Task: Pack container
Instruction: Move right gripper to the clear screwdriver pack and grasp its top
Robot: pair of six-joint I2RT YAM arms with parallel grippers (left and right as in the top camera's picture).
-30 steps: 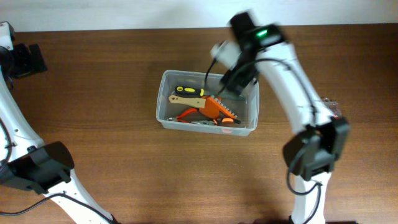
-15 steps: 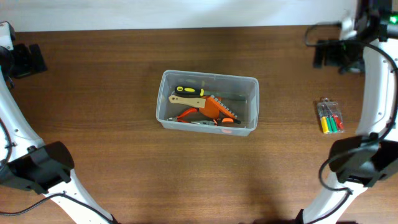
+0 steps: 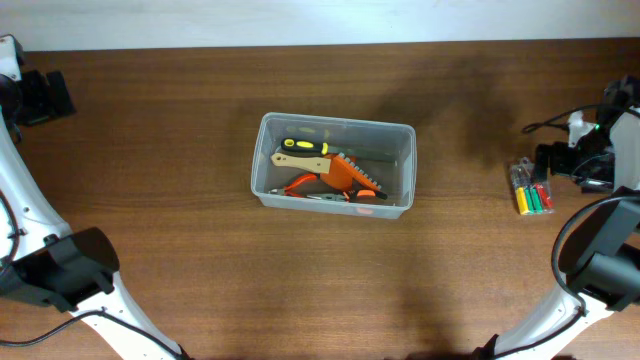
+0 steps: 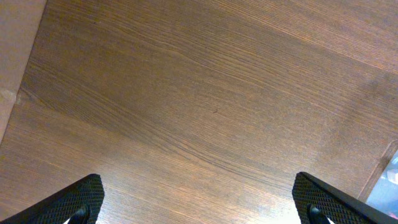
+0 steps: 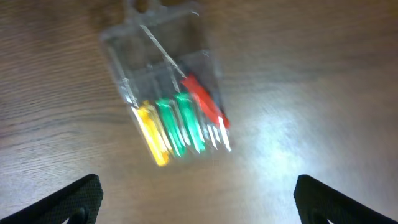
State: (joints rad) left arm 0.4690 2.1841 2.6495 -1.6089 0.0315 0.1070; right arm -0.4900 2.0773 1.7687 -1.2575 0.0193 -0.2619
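The clear rectangular container [image 3: 334, 166] sits in the middle of the wooden table, lidless, with a yellow-and-black handled tool [image 3: 299, 146], an orange tool [image 3: 350, 175] and other tools inside. My right gripper [image 3: 560, 160] is open at the far right, just right of a small clear case of coloured screwdrivers [image 3: 529, 187]. In the right wrist view the case [image 5: 166, 93] lies ahead of the open fingers [image 5: 198, 199], blurred. My left gripper [image 3: 45, 98] is at the far left edge; its wrist view shows open fingers [image 4: 200, 202] over bare wood.
A corner of the container shows at the right edge of the left wrist view [image 4: 388, 180]. The table's back edge meets a pale wall along the top of the overhead view.
My right arm has swung from over the container to the back right, then down to the right edge beside the screwdriver case. The left arm and container have not moved.
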